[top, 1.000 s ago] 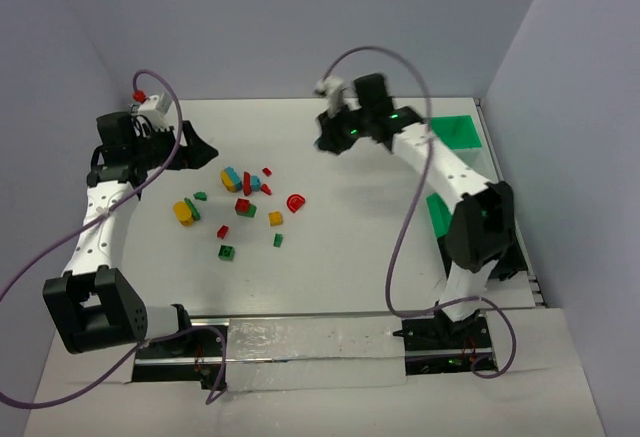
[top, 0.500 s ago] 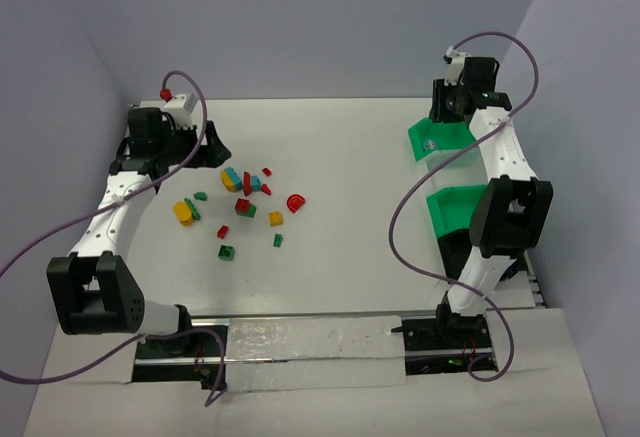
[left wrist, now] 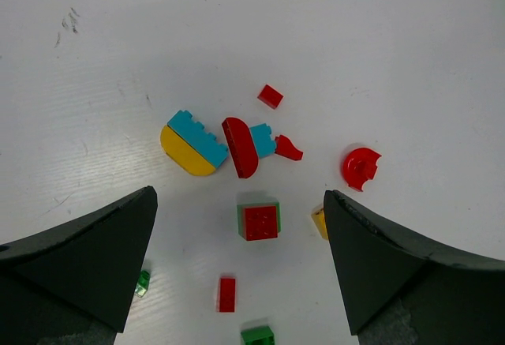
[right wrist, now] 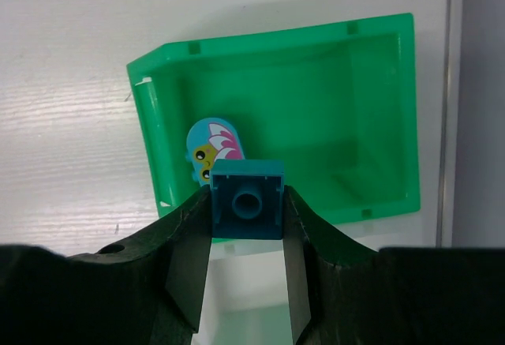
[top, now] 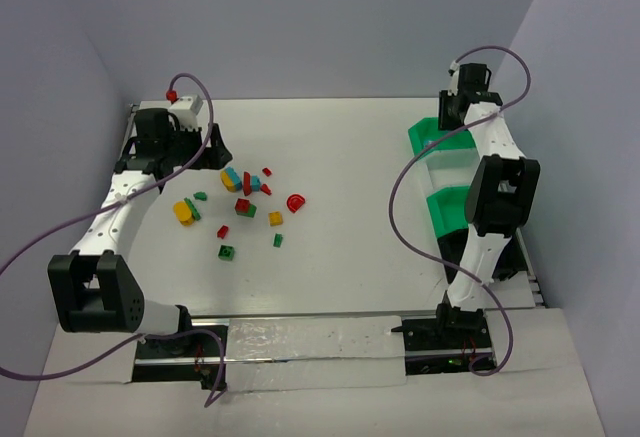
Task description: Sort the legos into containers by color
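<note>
Several red, yellow, green and blue legos [top: 245, 185] lie scattered left of the table's middle. My left gripper [top: 205, 145] hangs open just behind them. In the left wrist view its jaws stand wide apart [left wrist: 239, 200] over a red-on-green square brick [left wrist: 259, 220], with a yellow-and-blue brick [left wrist: 189, 144] and a red round piece [left wrist: 360, 166] beyond. My right gripper [top: 460, 107] is shut on a blue brick [right wrist: 247, 200], held above the near edge of a green container [right wrist: 316, 69]. A blue piece with a printed face [right wrist: 209, 144] lies inside that container.
A second green container [top: 455, 207] stands nearer on the right, partly behind my right arm. The far container [top: 432, 142] sits close to the table's right edge and side wall. Small red [left wrist: 226, 294] and green [left wrist: 258, 335] bricks lie under the left gripper.
My right arm has swung from the back middle of the table to the far right container, carrying the blue brick. My left gripper has moved a little right, towards the pile.
</note>
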Robot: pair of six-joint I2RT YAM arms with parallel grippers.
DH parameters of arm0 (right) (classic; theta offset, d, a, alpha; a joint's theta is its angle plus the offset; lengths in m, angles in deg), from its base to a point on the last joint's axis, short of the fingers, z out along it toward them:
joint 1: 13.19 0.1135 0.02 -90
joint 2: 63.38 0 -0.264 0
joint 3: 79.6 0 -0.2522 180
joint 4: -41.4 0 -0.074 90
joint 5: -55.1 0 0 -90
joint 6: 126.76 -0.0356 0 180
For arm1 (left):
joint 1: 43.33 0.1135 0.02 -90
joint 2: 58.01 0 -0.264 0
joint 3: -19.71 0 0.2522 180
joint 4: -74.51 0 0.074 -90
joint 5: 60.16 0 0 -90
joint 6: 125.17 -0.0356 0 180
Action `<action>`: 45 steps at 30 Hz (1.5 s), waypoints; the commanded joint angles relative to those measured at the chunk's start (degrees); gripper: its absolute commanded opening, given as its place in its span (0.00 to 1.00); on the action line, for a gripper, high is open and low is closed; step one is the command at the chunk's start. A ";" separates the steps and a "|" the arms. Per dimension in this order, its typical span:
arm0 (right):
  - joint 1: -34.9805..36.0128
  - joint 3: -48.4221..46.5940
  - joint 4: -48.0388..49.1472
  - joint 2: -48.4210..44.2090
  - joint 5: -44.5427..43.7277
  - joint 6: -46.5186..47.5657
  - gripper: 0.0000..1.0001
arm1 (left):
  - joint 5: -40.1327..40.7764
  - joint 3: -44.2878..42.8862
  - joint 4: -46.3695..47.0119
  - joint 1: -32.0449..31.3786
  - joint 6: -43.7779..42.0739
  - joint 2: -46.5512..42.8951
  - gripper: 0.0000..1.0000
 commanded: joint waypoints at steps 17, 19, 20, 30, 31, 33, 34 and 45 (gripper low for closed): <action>-0.65 -3.75 -1.42 -2.77 3.82 -0.48 0.86 | -5.01 -2.86 -1.08 -0.43 -3.69 0.93 0.99; -0.14 -2.89 -1.42 -5.32 6.16 -0.48 0.90 | -8.23 -2.42 -0.72 -0.88 -7.20 1.12 0.99; 0.12 -2.55 -1.43 -5.48 7.65 -0.42 0.97 | -8.82 -2.45 -0.67 -1.35 -8.50 1.34 0.99; 3.13 1.03 -3.09 -13.69 16.60 -2.58 1.00 | -0.02 -13.49 -7.66 -8.05 -16.30 15.07 0.86; 3.46 1.74 -3.06 -14.18 16.21 -2.63 1.00 | 0.77 -13.38 -7.31 -8.76 -14.76 15.50 0.84; 4.08 3.11 -3.00 -15.05 15.37 -2.62 1.00 | 4.42 -12.05 -6.40 -10.46 -11.14 16.07 0.82; 4.19 3.55 -2.96 -15.14 15.19 -2.59 1.00 | 6.42 -11.42 -5.81 -11.69 -9.29 16.00 0.82; 4.89 5.54 -2.74 -15.09 15.42 -3.82 1.00 | 19.69 -10.15 -5.87 -18.62 7.54 20.09 0.83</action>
